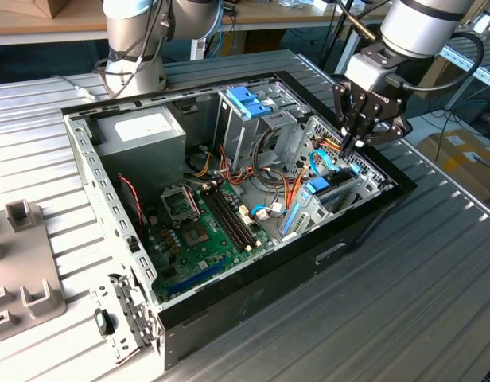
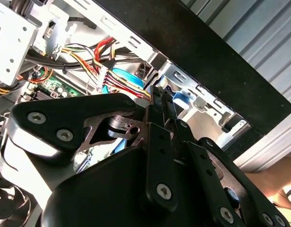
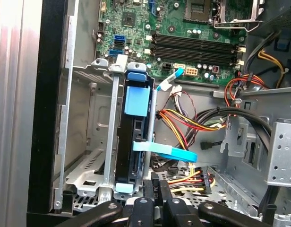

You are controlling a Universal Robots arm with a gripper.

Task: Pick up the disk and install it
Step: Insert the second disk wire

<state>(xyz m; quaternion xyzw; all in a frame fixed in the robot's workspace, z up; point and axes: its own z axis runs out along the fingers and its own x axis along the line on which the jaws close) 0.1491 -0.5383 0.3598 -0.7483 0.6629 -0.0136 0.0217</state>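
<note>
While the open computer case (image 1: 229, 199) lies on its side on the ribbed metal worktop (image 1: 436, 270), the gripper (image 1: 358, 143) hangs over the case's corner at the exterior view's right, its dark fingers (image 3: 155, 194) drawn close together but not fully shut, so the jaws are most likely clenched on something thin. Just beneath them, in the first wrist view, the disk (image 3: 133, 142) stands on edge inside a grey metal bay (image 3: 89, 142) beside the case's black wall: a dark slab held in a light-blue plastic carrier, with a light-blue tab on its upper edge and a light-blue ribbon cable (image 3: 166, 151) curling away from its side. Its face is turned away (no label or writing on it can be read). In the exterior view the same spot shows as a sliver of blue below the fingertips. Bundles of red, yellow and orange wires (image 3: 188, 123) run just beside the bay, and the green motherboard (image 1: 201, 231) lies farther in. A blue plastic latch (image 1: 249, 99) sits atop the grey drive cage (image 1: 245, 131) near the case's middle.
</note>
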